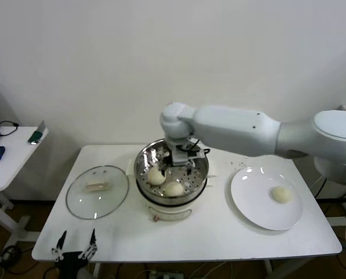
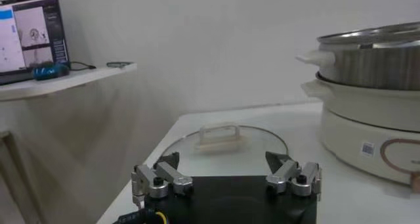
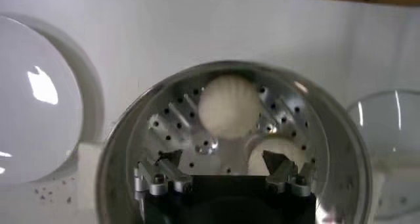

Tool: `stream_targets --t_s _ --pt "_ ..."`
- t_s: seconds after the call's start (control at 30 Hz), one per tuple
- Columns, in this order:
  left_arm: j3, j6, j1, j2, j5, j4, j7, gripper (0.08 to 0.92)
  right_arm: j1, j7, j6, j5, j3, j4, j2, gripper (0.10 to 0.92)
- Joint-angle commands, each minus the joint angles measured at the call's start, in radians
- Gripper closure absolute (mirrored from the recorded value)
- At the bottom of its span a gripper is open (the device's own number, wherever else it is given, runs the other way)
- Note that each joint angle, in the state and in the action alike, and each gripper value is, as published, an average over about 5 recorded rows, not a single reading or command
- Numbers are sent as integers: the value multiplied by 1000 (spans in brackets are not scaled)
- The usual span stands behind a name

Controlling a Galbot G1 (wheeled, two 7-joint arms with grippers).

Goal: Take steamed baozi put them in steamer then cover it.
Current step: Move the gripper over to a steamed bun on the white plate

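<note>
Steel steamer (image 1: 171, 174), right gripper (image 3: 222, 168) jaws open inside, left gripper (image 2: 225, 167) open, head view alone shows plated baozi (image 1: 281, 194).

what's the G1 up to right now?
Loading baozi into the steamer. The right gripper hangs open over the perforated tray, holding nothing. Two baozi sit in the steamer, one at and one at. One more baozi waits on the white plate. The glass lid lies on the table beside the steamer, not yet on. The left gripper is parked, open, at the table's near edge.
</note>
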Motion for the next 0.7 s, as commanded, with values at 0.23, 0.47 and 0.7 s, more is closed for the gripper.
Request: stream_targets --t_s 0.23,0.47,0.7 --pt "2 7 -3 7 16 -14 6 177 149 145 -599 442 -163 -19 -418 203" --pt "7 4 1 4 40 -15 6 177 -32 90 -626 369 -52 -92 -585 203" --pt "2 0 19 3 52 -24 12 177 -269 45 -549 186 149 -177 -661 203"
